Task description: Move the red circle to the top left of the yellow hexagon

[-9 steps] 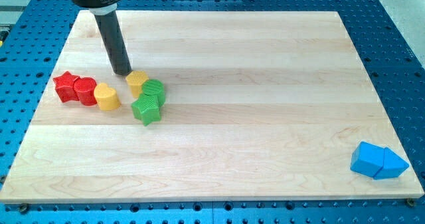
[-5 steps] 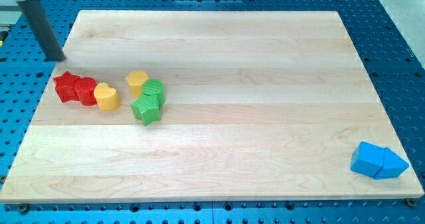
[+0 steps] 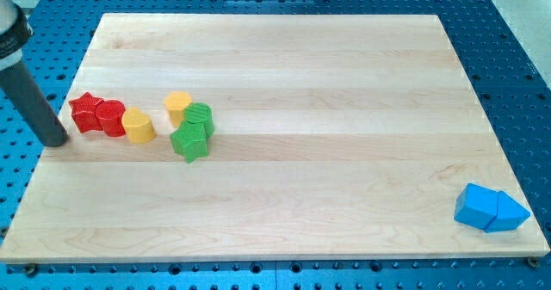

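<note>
A: How many blocks are shown on the surface (image 3: 284, 83)?

B: Eight are counted: one red star (image 3: 83, 112), one red circle (image 3: 110, 118), one yellow heart (image 3: 138, 126), one yellow hexagon (image 3: 178, 107), one green circle (image 3: 200, 118), one green star (image 3: 189, 141), and two blue blocks, a blue cube (image 3: 476, 206) and a blue triangle (image 3: 507, 213), set touching near the view's bottom right.

A: What materials and textures are seen?

B: Pale wood in long planks is seen for the surface; the blocks are ridged on their sides.

A: Where is the red circle placed?

B: It is pressed between the red star and the yellow heart, left of the yellow hexagon.

A: And the end effector?

B: No grasping part is fitted, so nothing is held. My tip (image 3: 55, 140) is set just left of the red star.
</note>
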`<control>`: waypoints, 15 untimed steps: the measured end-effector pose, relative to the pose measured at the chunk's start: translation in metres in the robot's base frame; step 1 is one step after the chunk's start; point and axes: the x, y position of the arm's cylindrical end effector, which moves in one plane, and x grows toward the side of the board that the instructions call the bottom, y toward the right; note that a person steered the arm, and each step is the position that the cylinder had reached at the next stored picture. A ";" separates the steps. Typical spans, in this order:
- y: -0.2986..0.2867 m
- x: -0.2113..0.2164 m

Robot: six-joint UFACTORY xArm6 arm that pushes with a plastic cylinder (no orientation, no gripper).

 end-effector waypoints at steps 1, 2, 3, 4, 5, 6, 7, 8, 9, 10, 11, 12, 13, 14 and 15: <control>0.000 0.000; -0.010 -0.022; -0.015 -0.101; -0.009 -0.109; -0.002 -0.075; -0.003 -0.053; 0.003 -0.043; 0.020 -0.043; 0.020 -0.039; 0.021 -0.020; 0.034 -0.006; 0.060 -0.013; 0.088 -0.024; 0.116 -0.024; 0.125 -0.024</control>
